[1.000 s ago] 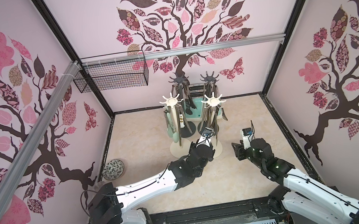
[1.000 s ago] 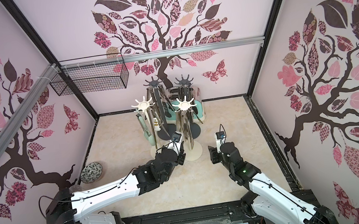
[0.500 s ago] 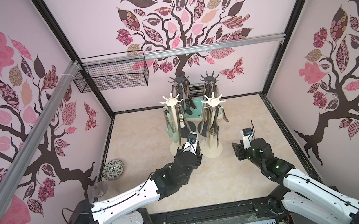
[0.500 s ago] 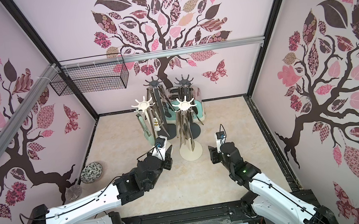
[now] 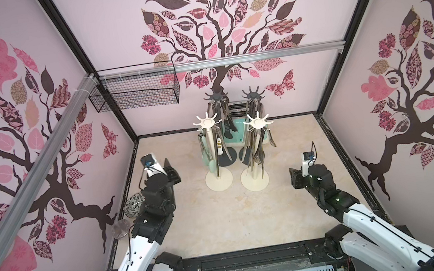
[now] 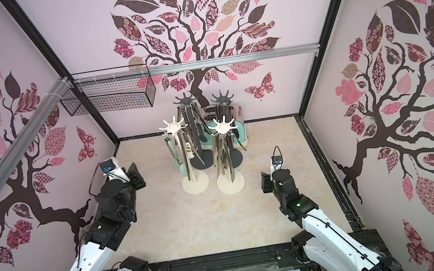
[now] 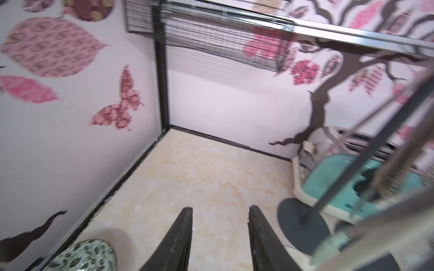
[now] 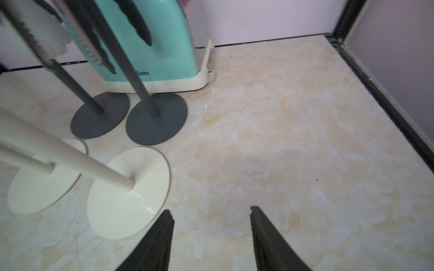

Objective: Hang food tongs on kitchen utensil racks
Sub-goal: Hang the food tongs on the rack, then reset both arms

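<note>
Four kitchen utensil racks stand together mid-table in both top views: two cream ones [image 5: 206, 120] [image 5: 256, 121] in front, two dark grey ones [image 5: 215, 95] [image 5: 253, 93] behind. Food tongs hang from every crown: steel ones [image 5: 253, 148] on the right cream rack, mint-tipped ones [image 5: 206, 151] on the left cream rack. My left gripper [image 5: 170, 170] [image 7: 219, 211] is open and empty, left of the racks and apart from them. Off to the right of the racks, my right gripper [image 5: 295, 180] [image 8: 211, 211] also stands open and empty, near a cream base [image 8: 128, 192].
A mint toaster [image 5: 234, 136] sits behind the racks at the back wall. A black wire mesh basket [image 5: 136, 92] hangs high at the back left. A patterned plate [image 5: 134, 205] and a clear glass [image 5: 121, 228] lie by the left wall.
My left arm has drawn back from the right cream rack to the left side of the table, and its jaws have opened. The right arm has moved slightly to the right.
</note>
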Action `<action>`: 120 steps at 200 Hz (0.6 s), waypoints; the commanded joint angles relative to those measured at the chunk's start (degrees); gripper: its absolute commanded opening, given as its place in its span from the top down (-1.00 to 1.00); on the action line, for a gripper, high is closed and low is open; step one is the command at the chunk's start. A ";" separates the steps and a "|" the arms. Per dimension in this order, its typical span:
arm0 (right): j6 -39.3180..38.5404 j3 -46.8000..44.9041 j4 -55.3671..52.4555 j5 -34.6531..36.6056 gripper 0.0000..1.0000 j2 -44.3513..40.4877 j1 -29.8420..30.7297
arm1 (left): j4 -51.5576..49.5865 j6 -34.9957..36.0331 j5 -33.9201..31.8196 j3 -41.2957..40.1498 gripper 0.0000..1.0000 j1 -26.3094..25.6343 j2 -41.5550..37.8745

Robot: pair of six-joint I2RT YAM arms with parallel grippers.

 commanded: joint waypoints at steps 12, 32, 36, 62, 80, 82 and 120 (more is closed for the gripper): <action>3.66 0.20 8.66 -1.13 -0.12 4.39 -8.67 | 8.64 -8.15 3.90 -5.18 0.12 13.35 4.68; -0.71 -1.10 18.71 5.31 -0.15 10.34 -9.24 | 18.60 -3.16 0.35 -9.22 0.07 14.72 9.42; -1.73 -1.52 21.31 6.09 -0.16 11.50 -9.38 | 20.67 -2.05 -0.24 -10.28 0.05 14.73 10.32; -9.21 -7.17 45.43 4.19 -0.19 21.47 -10.09 | 36.82 4.04 3.25 -18.49 -0.13 15.20 16.87; -12.37 -9.71 57.10 -0.13 -0.20 29.42 -10.07 | 46.84 8.67 9.09 -22.21 -0.25 15.28 23.12; -12.64 -9.95 58.17 -0.59 -0.20 30.10 -10.09 | 47.35 8.99 9.35 -22.35 -0.26 15.27 23.74; -14.42 -13.20 72.71 -3.71 -0.20 37.57 -10.51 | 57.36 9.73 19.75 -23.98 -0.29 17.31 35.69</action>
